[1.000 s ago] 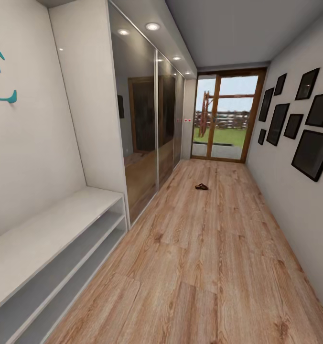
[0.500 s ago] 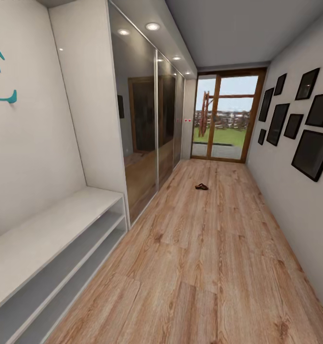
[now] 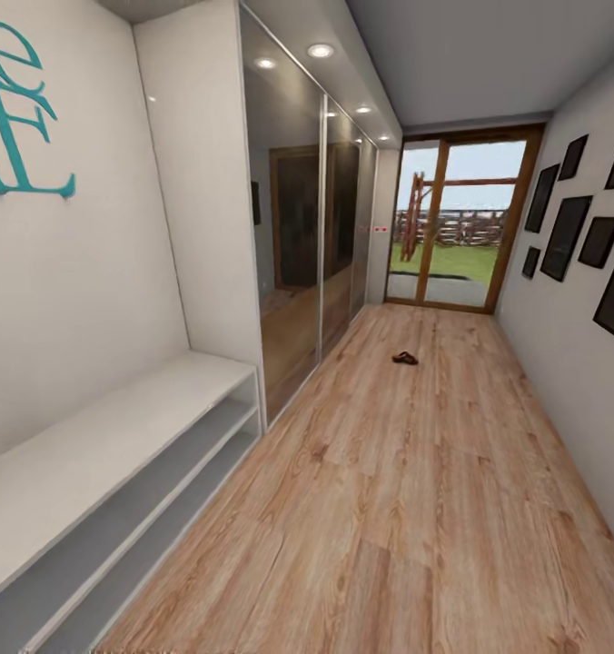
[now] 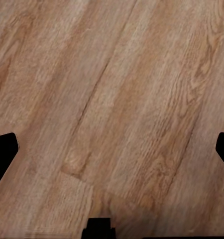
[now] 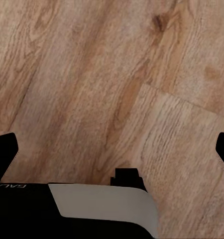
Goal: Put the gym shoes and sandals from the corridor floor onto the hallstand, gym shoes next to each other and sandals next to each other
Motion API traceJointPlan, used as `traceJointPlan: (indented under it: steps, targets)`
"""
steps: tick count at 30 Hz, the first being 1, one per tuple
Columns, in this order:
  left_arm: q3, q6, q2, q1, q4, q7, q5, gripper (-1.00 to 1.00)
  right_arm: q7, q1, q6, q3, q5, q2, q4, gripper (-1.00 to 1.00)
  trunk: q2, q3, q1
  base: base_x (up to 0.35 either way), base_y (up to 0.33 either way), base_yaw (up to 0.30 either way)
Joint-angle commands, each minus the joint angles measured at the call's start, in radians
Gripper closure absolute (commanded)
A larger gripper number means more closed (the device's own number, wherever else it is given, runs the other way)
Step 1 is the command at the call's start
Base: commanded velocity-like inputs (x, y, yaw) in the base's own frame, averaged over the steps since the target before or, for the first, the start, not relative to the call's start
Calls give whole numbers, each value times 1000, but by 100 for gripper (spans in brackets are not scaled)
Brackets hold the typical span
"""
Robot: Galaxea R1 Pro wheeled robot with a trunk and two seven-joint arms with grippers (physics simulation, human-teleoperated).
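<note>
My left gripper [image 4: 112, 149] hangs over bare floor [image 4: 117, 89], light brown wood-grain planks running on a slant. My two dark fingertips [image 4: 2, 149] sit at opposite edges, spread wide with nothing between them but planks. A small dark part of the gripper body shows at the edge.

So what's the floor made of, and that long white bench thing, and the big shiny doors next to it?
The corridor floor looks like light brown wood planks, with grain lines and knots, maybe laminate. The hallstand seems a painted or coated board, smooth, matte and pale grey-white. The sliding doors look like mirror or dark glass, since they reflect the floor and ceiling lights. The far sandal is too small to tell.
</note>
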Motion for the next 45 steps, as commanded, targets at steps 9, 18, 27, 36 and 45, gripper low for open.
traceJointPlan:
  steps: [9,18,27,36,45]
  targets:
    - [4,-4,-3,-1,9,0,3,-100,0,0,-43,0,-1,0,0,-100,0,-1,0,0,0,248]
    - [4,-4,-3,-1,10,0,3,-100,0,0,-44,0,-1,0,1,-100,0,-1,0,0,0,249]
    - [3,-4,-3,-1,7,0,2,-100,-2,0,-44,0,-2,0,2,-100,0,-1,0,-126,0,248]
    - [1,-4,-3,-1,7,0,2,-100,-5,0,-44,1,-2,0,2,-100,0,-1,0,-219,0,246]
    - [-2,-4,-3,-1,7,0,2,-100,-5,0,-44,1,-1,0,2,-100,0,-1,0,-171,0,226]
